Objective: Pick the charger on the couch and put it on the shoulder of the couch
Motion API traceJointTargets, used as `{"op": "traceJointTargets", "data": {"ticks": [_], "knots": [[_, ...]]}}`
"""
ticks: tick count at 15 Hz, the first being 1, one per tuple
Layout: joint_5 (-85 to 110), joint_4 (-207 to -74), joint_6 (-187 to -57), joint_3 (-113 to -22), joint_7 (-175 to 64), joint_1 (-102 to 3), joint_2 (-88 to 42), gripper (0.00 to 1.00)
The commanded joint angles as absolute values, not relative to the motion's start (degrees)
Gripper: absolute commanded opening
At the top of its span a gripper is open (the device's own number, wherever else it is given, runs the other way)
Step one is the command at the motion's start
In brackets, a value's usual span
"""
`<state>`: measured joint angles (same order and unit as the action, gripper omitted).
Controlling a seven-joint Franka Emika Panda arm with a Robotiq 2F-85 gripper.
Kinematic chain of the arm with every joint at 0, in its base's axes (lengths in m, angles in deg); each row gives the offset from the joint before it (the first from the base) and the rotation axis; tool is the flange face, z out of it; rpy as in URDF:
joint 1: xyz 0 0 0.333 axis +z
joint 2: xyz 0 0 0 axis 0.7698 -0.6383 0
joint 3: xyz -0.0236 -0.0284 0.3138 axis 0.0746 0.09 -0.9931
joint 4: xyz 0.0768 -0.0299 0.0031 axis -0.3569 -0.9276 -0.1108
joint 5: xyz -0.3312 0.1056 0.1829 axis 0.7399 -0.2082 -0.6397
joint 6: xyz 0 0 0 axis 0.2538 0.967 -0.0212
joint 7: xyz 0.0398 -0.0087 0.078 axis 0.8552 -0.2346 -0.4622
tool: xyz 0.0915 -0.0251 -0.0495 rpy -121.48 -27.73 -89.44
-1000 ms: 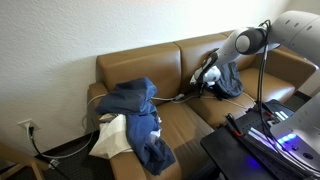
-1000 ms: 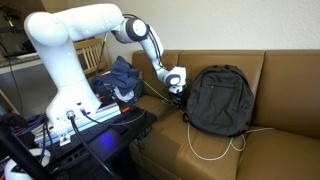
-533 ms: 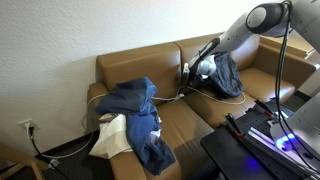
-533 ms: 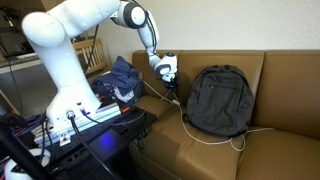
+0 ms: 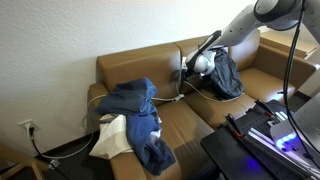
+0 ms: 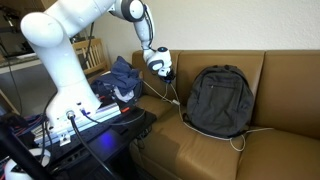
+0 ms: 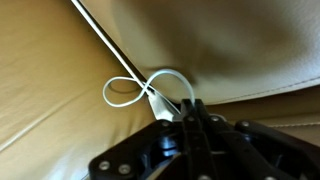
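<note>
Risen since 1 s ago toward the couch back (image 6: pixel 215 58), the fingers (image 7: pixel 203 125) pinch the white charger cable (image 7: pixel 150 90).

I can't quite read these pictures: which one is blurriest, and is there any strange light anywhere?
Wrist view: sharpest, the gripper crisp near the lens, the white charger cable it pinches clear. Both exterior views: blurriest, small and grainy but evenly lit, with a purple glow on the robot's stand.

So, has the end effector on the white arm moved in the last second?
Yes. The end effector rose and drew away from the dark grey fabric backpack, toward the brown leather couch's backrest top.
</note>
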<state>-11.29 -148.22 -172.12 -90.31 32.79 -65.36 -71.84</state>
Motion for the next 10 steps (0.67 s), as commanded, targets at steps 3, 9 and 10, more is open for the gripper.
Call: {"op": "traceJointTargets", "data": {"ticks": [3,9,10], "knots": [[-11.44,-155.91,-175.08,-99.04,23.2,-65.37,-66.2,0.01],[-9.51,-165.63,-183.73,-111.21,15.8,-65.75,-56.29,0.01],[-8.38,-167.08,-186.87,-114.42,15.5,-67.1,-55.37,0.01]]}}
